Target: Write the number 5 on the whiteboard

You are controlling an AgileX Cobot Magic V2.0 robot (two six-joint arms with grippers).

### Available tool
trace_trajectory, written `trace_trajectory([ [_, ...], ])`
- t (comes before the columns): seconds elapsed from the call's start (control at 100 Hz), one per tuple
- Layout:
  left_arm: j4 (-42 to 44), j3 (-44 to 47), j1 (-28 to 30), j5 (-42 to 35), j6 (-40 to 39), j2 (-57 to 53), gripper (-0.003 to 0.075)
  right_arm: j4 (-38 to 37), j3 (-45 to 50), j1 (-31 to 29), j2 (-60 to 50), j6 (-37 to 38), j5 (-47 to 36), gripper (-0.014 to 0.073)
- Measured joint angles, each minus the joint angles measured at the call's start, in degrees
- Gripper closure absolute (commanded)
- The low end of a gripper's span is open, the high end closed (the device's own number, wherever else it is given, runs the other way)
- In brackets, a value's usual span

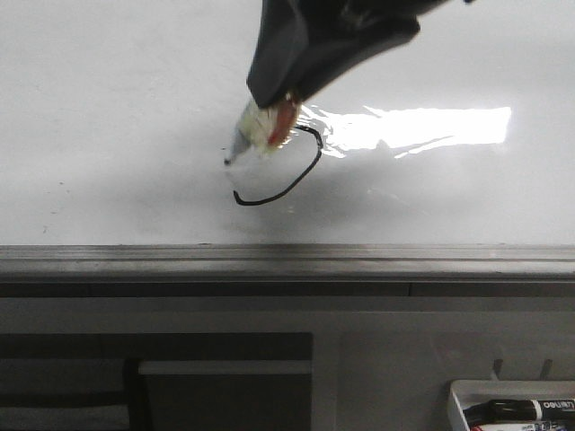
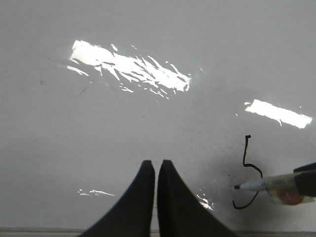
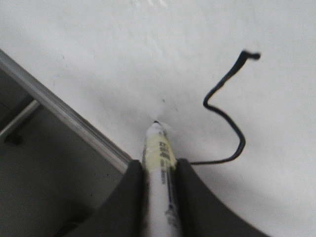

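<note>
The whiteboard (image 1: 117, 126) is glossy white with a bright glare patch. A thin black line figure (image 1: 296, 180) on it has a short stem and a curved lower hook. It also shows in the left wrist view (image 2: 248, 165) and the right wrist view (image 3: 228, 116). My right gripper (image 1: 269, 101) is shut on a white marker (image 3: 159, 148), which slants down to the board. The marker tip (image 1: 227, 162) sits just left of the figure; I cannot tell whether it touches. My left gripper (image 2: 156, 165) is shut and empty over bare board, left of the figure.
A grey metal edge rail (image 1: 287, 256) runs along the board's near side and also shows in the right wrist view (image 3: 64, 113). A small white tray (image 1: 460, 395) holding markers sits below the rail at the bottom right.
</note>
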Motion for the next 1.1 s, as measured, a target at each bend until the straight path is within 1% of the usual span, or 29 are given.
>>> trace_trajectory([
  [0.17, 0.00, 0.00, 0.00, 0.00, 0.00, 0.00, 0.0741, -0.87, -2.90, 0.63, -5.46, -4.08, -0.18, 0.0634],
  [0.34, 0.00, 0.00, 0.00, 0.00, 0.00, 0.00, 0.0741, -7.94, -3.11, 0.89, -7.77, -4.89, 1.67, 0.0634],
  [0.48, 0.00, 0.00, 0.00, 0.00, 0.00, 0.00, 0.0741, -10.62, -3.11, -0.28, -7.17, -4.94, 2.04, 0.0634],
  [0.74, 0.00, 0.00, 0.00, 0.00, 0.00, 0.00, 0.0741, -10.96, -3.11, -5.29, -5.13, -5.03, 1.74, 0.0636],
  [1.1, 0.00, 0.00, 0.00, 0.00, 0.00, 0.00, 0.0741, -9.29, -2.29, -5.40, -2.72, -5.03, 1.22, 0.0636],
])
